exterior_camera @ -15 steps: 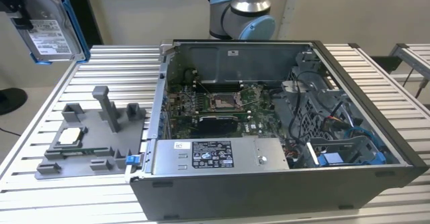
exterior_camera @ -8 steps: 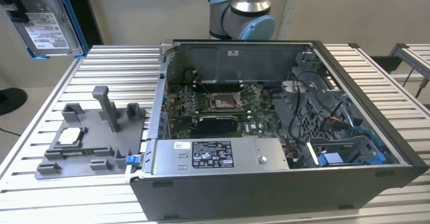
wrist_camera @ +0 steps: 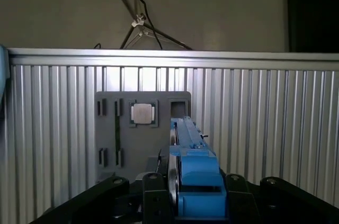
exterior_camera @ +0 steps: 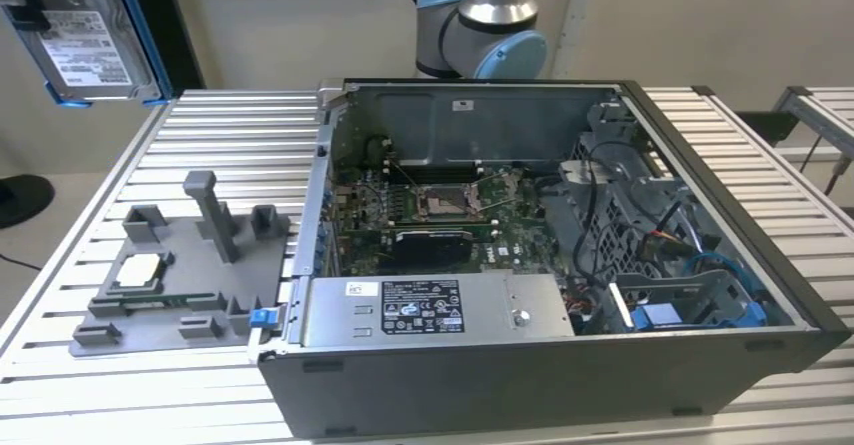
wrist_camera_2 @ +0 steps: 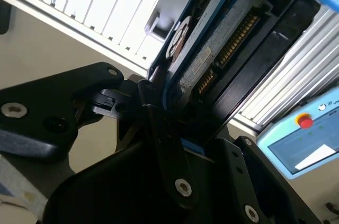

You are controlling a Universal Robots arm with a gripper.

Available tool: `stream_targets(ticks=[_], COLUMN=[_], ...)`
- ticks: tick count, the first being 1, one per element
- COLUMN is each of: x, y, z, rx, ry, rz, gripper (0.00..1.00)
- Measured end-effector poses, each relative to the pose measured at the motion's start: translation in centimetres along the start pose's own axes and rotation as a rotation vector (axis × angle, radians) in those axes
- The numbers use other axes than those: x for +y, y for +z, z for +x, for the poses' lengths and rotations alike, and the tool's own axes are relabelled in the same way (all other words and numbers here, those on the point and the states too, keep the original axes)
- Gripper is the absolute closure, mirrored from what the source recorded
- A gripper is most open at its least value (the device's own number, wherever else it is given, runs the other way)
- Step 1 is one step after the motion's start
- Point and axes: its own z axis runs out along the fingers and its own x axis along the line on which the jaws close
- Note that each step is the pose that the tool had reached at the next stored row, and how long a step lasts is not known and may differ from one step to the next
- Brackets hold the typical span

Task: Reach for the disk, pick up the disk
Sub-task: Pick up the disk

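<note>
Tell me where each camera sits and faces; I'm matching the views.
Exterior view: off the arm, looking down on the computer case; the arm stands behind it.
First wrist view: on the wrist, facing the grey fixture past the disk; gripper shows.
Second wrist view: on the wrist, close along gripper and disk.
All three share the disk.

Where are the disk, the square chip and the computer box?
disk (exterior_camera: 91, 50): exterior view, silver labelled face.
processor chip (exterior_camera: 140, 273): exterior view, silver top.
computer case (exterior_camera: 534, 385): exterior view, grey near wall.
</note>
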Motion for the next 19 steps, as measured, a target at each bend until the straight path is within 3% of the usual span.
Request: stream_targets(ticks=[8,19], x=[-0.17,-2.74], y=[-0.12,-0.3], z=[-0.01,0.0], rx=[0.0,0.0], ry=[0.0,0.0], rz=[0.0009,-0.0022], gripper=[1.0,1.0])
